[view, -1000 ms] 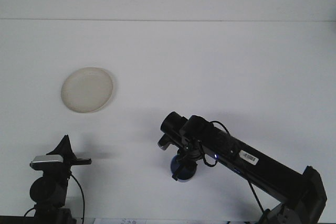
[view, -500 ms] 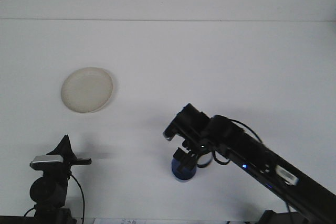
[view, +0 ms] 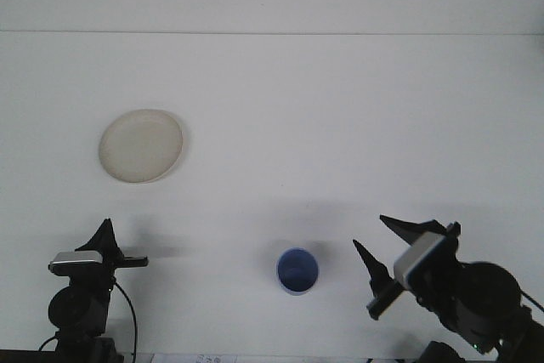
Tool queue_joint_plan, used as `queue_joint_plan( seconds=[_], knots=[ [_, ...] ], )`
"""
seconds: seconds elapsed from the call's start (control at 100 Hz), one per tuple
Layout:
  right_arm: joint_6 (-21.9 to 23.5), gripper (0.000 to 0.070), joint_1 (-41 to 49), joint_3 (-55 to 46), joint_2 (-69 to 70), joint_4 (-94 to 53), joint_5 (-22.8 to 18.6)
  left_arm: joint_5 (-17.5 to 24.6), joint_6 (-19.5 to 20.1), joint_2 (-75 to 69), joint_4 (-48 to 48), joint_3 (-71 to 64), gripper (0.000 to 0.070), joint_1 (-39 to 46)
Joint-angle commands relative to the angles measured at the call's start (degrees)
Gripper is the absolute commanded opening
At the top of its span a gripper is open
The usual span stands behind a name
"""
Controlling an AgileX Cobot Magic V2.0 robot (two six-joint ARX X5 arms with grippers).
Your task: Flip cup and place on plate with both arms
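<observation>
Blue cup [view: 297, 270] stands upright, left of the open right hand [view: 387, 242].

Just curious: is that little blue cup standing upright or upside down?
Upright: the blue cup shows its open mouth and hollow inside, standing alone on the table.

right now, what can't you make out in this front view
- Left gripper: seen edge-on, dark on dark, so open or shut cannot be told.
- Both arm bases: cut off by the bottom edge.
- Inside of the small blue cup: too small to tell if anything is in it.
- Round cream plate: surface detail washed out against the white table.
</observation>
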Motion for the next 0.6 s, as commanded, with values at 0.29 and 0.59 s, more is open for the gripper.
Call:
queue_joint_plan(
  seconds=[0.29,0.59],
  knots=[
    [3.56,0.0412,0.68,-15.15,-19.1,2.8,-0.11,-0.11,-20.55,-0.13,2.27,-1.07,0.0015,-0.02],
    [3.37,0.0412,0.68,-15.17,-19.54,3.02,0.07,11.1,-24.76,6.43,-9.46,16.41,0.0017,-0.17]
  ],
)
